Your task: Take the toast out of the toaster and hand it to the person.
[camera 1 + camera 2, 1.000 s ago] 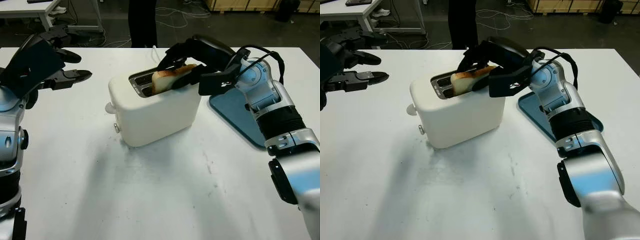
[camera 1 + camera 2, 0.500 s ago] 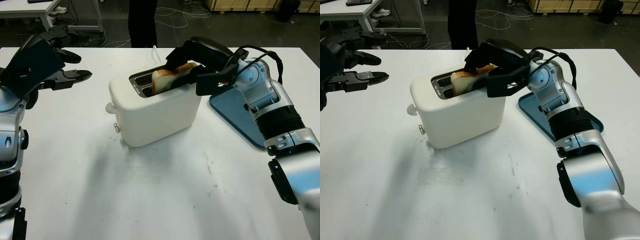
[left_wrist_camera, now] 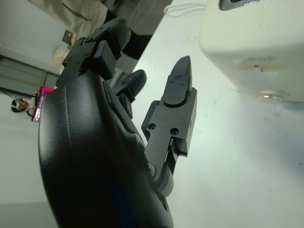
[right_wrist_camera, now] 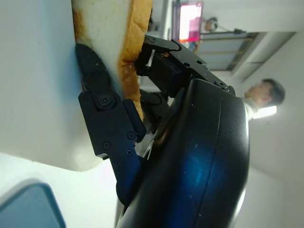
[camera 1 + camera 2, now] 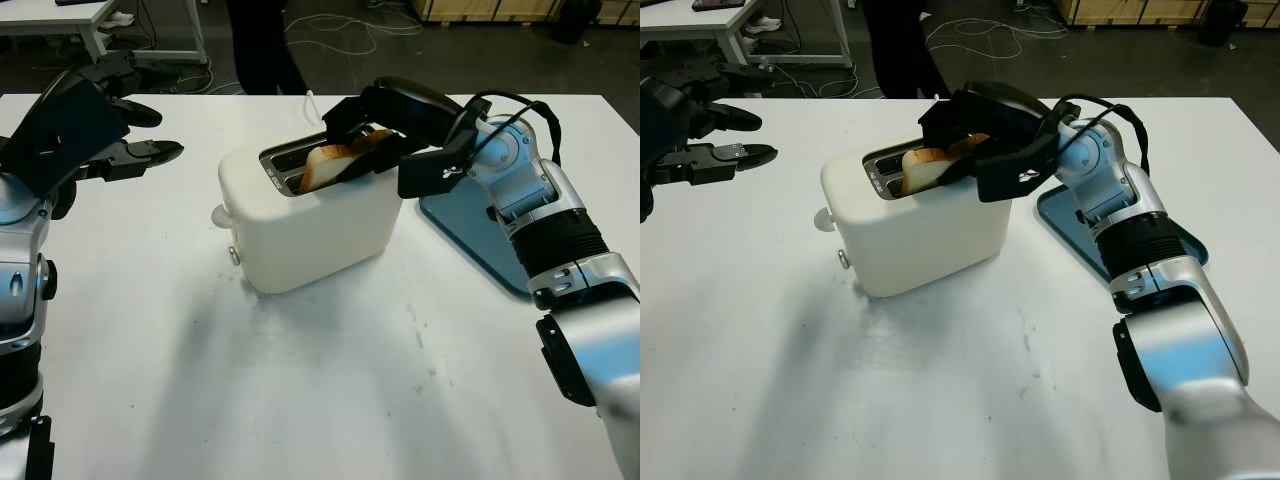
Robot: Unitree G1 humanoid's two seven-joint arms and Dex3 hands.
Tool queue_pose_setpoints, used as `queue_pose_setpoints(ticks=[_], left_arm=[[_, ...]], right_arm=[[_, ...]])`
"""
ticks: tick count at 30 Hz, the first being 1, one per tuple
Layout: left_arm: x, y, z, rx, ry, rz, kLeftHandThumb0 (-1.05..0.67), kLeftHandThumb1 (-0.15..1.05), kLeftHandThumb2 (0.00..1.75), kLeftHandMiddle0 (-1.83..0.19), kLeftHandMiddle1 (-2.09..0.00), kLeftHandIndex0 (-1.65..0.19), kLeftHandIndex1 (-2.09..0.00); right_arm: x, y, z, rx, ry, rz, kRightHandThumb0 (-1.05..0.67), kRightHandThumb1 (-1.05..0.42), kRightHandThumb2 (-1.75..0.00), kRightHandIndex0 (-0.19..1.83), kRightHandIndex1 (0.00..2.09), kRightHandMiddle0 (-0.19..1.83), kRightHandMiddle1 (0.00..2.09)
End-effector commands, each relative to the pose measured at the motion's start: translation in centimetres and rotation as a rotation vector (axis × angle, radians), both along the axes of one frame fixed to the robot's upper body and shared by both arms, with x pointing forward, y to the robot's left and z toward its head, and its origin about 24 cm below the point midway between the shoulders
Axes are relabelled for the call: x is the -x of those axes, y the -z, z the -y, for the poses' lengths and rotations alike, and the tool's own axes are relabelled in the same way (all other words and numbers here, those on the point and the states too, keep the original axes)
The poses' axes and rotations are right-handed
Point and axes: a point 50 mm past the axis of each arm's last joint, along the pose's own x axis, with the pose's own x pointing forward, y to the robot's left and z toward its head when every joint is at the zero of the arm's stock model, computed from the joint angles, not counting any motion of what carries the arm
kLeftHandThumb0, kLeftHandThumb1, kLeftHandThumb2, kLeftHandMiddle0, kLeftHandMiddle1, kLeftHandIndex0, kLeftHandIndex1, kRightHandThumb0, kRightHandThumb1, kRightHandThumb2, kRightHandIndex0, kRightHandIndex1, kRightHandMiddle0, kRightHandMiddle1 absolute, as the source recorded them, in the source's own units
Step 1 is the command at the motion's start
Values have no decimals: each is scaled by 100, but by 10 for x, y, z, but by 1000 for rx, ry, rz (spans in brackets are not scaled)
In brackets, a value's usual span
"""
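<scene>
The right hand (image 5: pixel 375 135) pinches the toast (image 5: pixel 335 160), which tilts halfway out of the white toaster (image 5: pixel 310 215) mid-table. The left hand (image 5: pixel 90 130) hovers empty, fingers uncurled, near the table's (image 5: pixel 300 400) far left edge, well apart.

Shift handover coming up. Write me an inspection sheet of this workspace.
Surface: white table, faint scuffs in front of the toaster.
Job's things: white toaster upright; toast tilted, partly out of the slot.
Clutter: blue tray beside the toaster.
Hands: right hand shut on the toast; left hand open, above the table's far left.
Cables: white cord behind the toaster; loose cables on the floor.
Surroundings: person standing beyond the table.
</scene>
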Motion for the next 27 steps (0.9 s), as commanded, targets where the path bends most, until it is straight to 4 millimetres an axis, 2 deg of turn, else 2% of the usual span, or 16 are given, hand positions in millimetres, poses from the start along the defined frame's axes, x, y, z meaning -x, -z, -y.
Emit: queue_pose_setpoints(ticks=[1, 6, 10, 15, 19, 21, 27], left_arm=[[1, 1, -1, 4, -3, 1, -5, 85, 23, -5, -104, -21, -57], [2, 1, -1, -2, -5, -6, -4, 86, 24, -5, -103, -21, -56], [2, 1, -1, 5, -6, -4, -5, 86, 24, -5, -102, -22, -56], [2, 1, -1, 14, -4, 0, -5, 86, 24, -5, -102, -22, -56], [2, 2, -2, 16, -5, 4, -4, 85, 24, -6, -103, -23, -57], [2, 2, -1, 0, 0, 8, -6, 85, 24, -7, -103, -23, -57], [2, 1, 0, 9, -5, 0, -5, 86, 25, -5, -102, -22, -56]], right_arm=[[0, -13, 5, -76, -3, 35, -12, -84, -7, 120, 175, 97, 175], [-6, -50, 27, -240, 64, 132, -12, -85, -11, 101, 175, 78, 175], [-13, -73, 53, -439, 137, 108, -7, -84, -10, 94, 175, 71, 175], [-17, -86, 82, -569, 268, 155, -11, -85, -8, 95, 175, 72, 175], [-26, -78, 101, -735, 408, 84, -14, -82, -5, 99, 175, 77, 175], [-29, -68, 106, -810, 458, 40, -5, -85, -8, 95, 175, 74, 175], [-37, -34, 116, -786, 671, 0, 15, -90, -11, 87, 175, 67, 175]])
